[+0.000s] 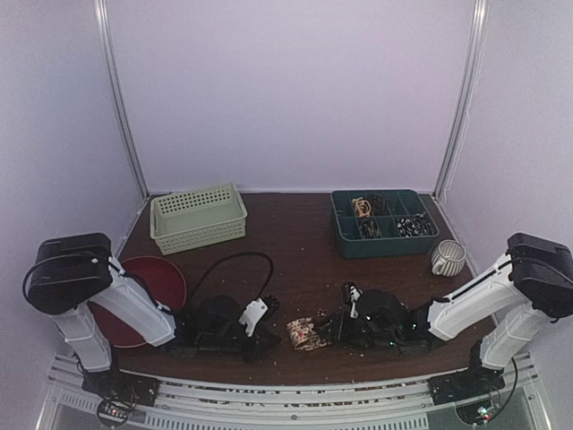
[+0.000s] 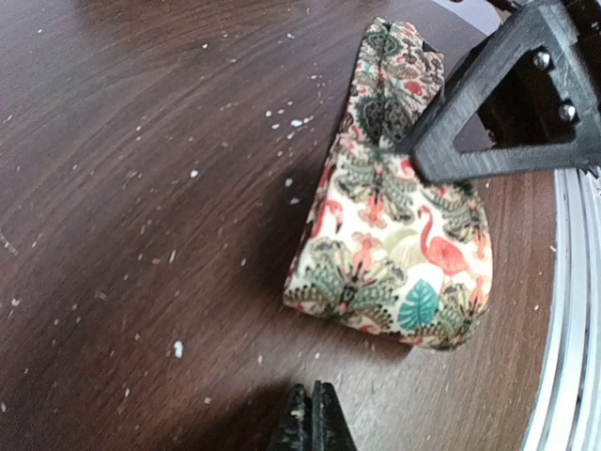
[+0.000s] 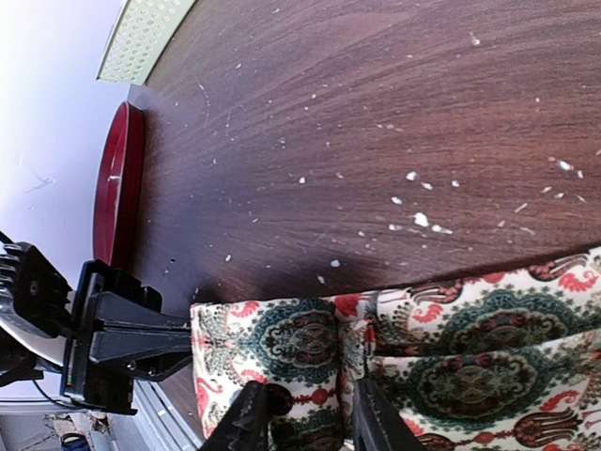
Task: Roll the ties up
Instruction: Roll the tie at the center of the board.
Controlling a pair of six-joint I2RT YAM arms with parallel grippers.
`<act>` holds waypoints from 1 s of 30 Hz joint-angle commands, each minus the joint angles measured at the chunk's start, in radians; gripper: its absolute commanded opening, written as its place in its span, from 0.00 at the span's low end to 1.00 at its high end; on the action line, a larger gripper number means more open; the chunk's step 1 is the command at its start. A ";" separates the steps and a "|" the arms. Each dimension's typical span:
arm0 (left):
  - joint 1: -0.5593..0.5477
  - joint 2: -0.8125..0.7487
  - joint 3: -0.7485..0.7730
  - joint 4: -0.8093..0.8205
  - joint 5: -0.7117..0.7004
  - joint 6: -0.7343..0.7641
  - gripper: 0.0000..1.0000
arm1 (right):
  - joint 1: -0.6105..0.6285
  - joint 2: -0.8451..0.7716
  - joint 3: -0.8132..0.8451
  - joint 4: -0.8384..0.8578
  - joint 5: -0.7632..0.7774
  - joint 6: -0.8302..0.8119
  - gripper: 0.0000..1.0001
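Right gripper pinches, jaws narrow, a fold of the bundled cream, teal-and-red patterned cloth necktie near the front edge of the dark wooden table. Left gripper rests closed and empty just beside it (no counter-hold), so a tug could drag the bundle loose.

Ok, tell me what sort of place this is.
Probably a robot test booth: blank white walls box in a wooden table, two arms bolted at its edge, basket and tray as props.

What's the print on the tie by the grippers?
The tie is cream with pink flamingos, teal leaves and dark medallions; clearest in the left wrist view.
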 commanded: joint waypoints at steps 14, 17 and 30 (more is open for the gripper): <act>-0.007 0.097 0.155 0.043 0.038 0.014 0.00 | -0.007 -0.044 -0.037 -0.020 -0.010 -0.038 0.25; -0.008 0.083 0.162 0.035 0.027 0.017 0.00 | -0.009 -0.054 -0.034 -0.050 -0.007 -0.044 0.25; -0.008 0.079 0.223 -0.038 0.021 0.032 0.00 | -0.040 -0.071 -0.055 -0.092 0.011 -0.076 0.25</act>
